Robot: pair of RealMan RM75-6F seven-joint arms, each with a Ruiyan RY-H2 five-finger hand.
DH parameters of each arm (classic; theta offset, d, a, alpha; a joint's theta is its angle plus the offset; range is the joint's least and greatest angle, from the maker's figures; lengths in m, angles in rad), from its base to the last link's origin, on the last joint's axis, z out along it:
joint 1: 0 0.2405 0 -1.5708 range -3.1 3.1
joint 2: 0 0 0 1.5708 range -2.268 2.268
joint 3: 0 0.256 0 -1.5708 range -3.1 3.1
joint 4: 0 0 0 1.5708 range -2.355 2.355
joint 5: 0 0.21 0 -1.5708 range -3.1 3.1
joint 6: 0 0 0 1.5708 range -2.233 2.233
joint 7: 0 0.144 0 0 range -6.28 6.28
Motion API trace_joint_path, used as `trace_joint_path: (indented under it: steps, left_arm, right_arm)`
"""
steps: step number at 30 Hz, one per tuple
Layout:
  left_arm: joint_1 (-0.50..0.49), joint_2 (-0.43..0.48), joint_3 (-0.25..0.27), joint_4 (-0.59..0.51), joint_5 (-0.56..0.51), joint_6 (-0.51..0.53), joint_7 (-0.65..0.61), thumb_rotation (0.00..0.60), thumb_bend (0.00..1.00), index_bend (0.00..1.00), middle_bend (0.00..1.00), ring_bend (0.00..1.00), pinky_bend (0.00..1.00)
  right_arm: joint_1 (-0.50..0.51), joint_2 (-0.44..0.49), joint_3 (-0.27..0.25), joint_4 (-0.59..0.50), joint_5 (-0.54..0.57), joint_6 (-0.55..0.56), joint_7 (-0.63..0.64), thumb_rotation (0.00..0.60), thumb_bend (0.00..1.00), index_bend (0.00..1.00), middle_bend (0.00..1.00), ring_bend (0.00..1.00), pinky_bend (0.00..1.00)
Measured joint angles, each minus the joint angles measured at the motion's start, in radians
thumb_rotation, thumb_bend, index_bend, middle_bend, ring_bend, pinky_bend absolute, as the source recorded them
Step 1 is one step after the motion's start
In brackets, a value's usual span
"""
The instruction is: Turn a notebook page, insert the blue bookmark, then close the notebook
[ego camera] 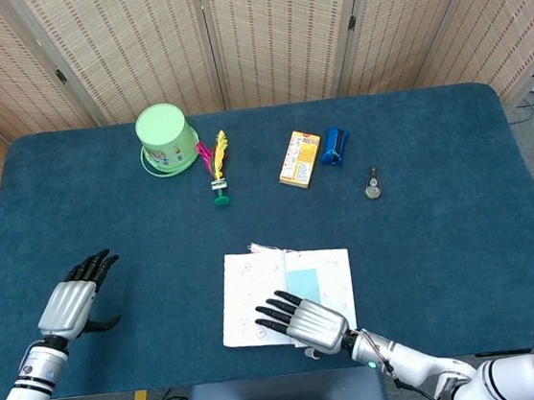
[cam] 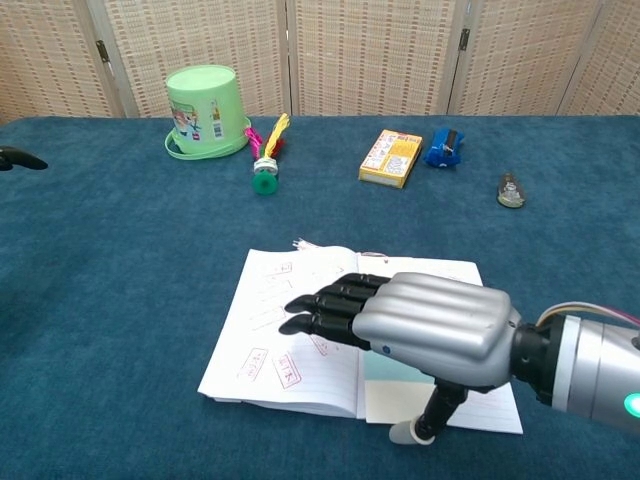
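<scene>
The notebook lies open near the table's front edge, its left page marked with small red stamps. A pale blue bookmark rests flat on the right page beside the spine. In the chest view my right hand hides most of it. That hand hovers low over the notebook's front half with fingers stretched out towards the left page, holding nothing. Its thumb points down at the notebook's front edge. Far to the left, my left hand is open above the cloth.
Along the back stand an upturned green bucket, a feathered shuttlecock, a yellow box, a small blue object and a small metal item. The table's front edge runs just below the notebook.
</scene>
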Motion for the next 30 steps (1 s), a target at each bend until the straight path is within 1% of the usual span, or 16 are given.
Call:
trace_joint_path:
  steps: [17,30]
  left_arm:
    - [0.005,0.000,0.002,0.015,0.003,-0.002,-0.019,0.600,0.23,0.01,0.00,0.04,0.16]
    - [0.008,-0.005,0.005,0.033,0.009,-0.007,-0.035,0.600,0.23,0.01,0.00,0.04,0.16]
  right_arm:
    - [0.019,-0.052,0.036,0.048,0.022,-0.043,-0.023,0.600,0.07,0.00,0.00,0.00,0.00]
    - [0.024,-0.062,0.044,0.052,0.038,-0.055,-0.039,0.600,0.07,0.00,0.00,0.00,0.00]
